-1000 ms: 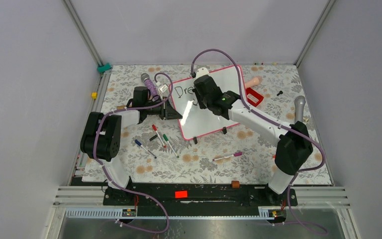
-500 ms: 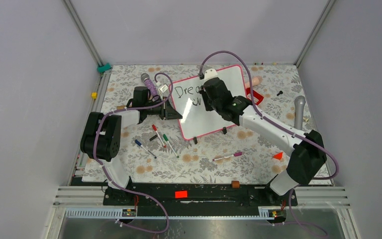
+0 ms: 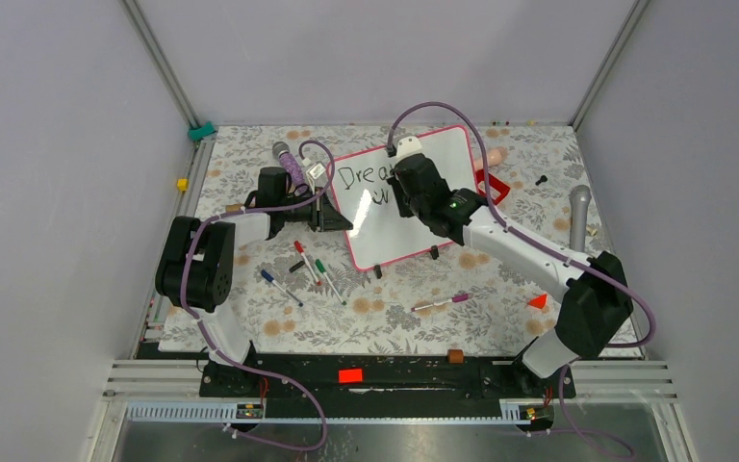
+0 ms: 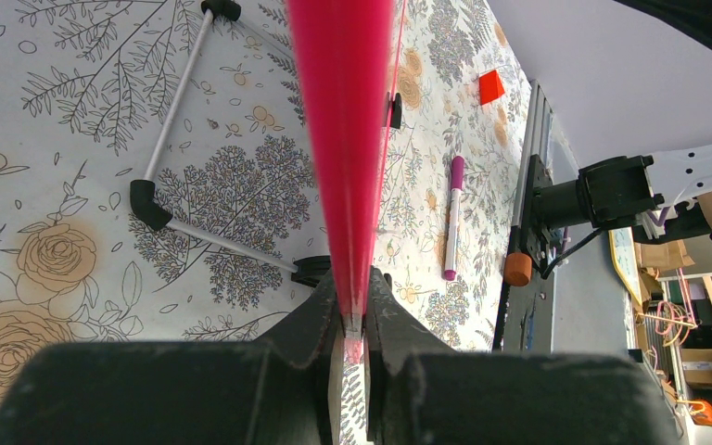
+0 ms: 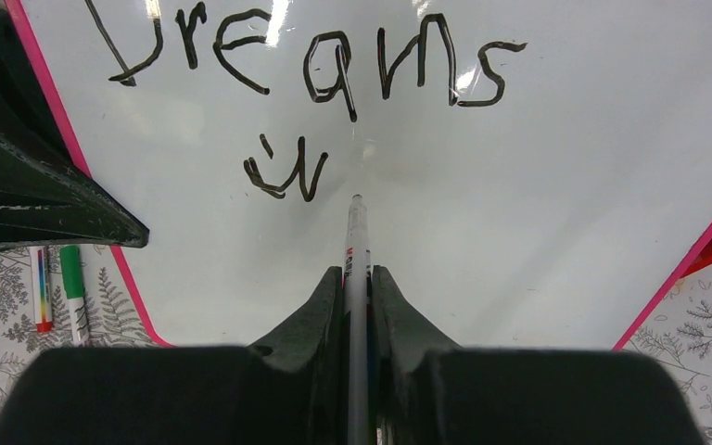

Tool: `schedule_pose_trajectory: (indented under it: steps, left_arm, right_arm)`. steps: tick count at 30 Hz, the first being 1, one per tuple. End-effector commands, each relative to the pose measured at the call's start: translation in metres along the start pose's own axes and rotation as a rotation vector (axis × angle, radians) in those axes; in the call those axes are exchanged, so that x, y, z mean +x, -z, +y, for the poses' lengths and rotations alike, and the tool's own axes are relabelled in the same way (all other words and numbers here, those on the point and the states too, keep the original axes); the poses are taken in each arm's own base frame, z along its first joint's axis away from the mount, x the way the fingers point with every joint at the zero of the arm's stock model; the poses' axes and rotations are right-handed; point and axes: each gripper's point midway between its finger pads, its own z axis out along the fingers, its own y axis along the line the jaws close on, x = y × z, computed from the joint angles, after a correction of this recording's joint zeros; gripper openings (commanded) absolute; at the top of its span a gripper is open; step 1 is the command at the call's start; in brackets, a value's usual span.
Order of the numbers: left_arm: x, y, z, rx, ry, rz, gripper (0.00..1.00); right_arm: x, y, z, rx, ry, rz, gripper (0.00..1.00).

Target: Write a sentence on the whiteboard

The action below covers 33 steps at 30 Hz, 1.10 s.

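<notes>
The whiteboard, white with a pink-red frame, stands tilted at mid-table. Its frame edge shows in the left wrist view and its face in the right wrist view. The sentence reads "Dreams" with a "w" started below it. My left gripper is shut on the board's left frame edge. My right gripper is shut on a white marker, its tip at the board face just right of the "w".
Several loose markers lie left of the board's front. A purple marker lies nearer the front. A red block, an orange piece and a grey microphone lie to the right. Another microphone lies behind the left gripper.
My right gripper moved right and slightly to the front along the board with the marker. The "w" under "Dreams" has come into view. The left arm and board have not moved.
</notes>
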Motion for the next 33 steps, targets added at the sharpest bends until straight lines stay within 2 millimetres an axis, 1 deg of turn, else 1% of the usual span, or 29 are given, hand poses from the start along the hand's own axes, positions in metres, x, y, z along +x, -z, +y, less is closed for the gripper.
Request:
schedule_pose_trajectory:
  steps: [1,8,18,26,29,33]
  left_arm:
    - [0.017,-0.007,0.041,-0.168,0.027,0.021,0.00]
    - [0.017,-0.007,0.041,-0.168,0.026,0.021,0.00]
    - [0.017,-0.007,0.041,-0.169,0.029,0.022,0.00]
    - [0.017,-0.007,0.041,-0.168,0.029,0.022,0.00]
    - [0.017,-0.007,0.041,-0.169,0.030,0.023,0.00]
    - [0.017,-0.007,0.041,-0.170,0.032,0.024,0.00]
  right_arm:
    - [-0.015,-0.005,-0.005,0.038,-0.021,-0.044,0.00]
    - [-0.017,-0.013,-0.011,0.086,-0.015,-0.036,0.00]
    - [-0.030,-0.013,-0.016,0.100,-0.033,-0.073,0.00]
    - [-0.030,-0.025,-0.007,0.065,-0.030,-0.052,0.00]
    - [-0.026,-0.027,0.001,0.028,-0.024,-0.033,0.00]
    - [-0.018,-0.027,0.005,0.002,-0.017,0.001,0.00]
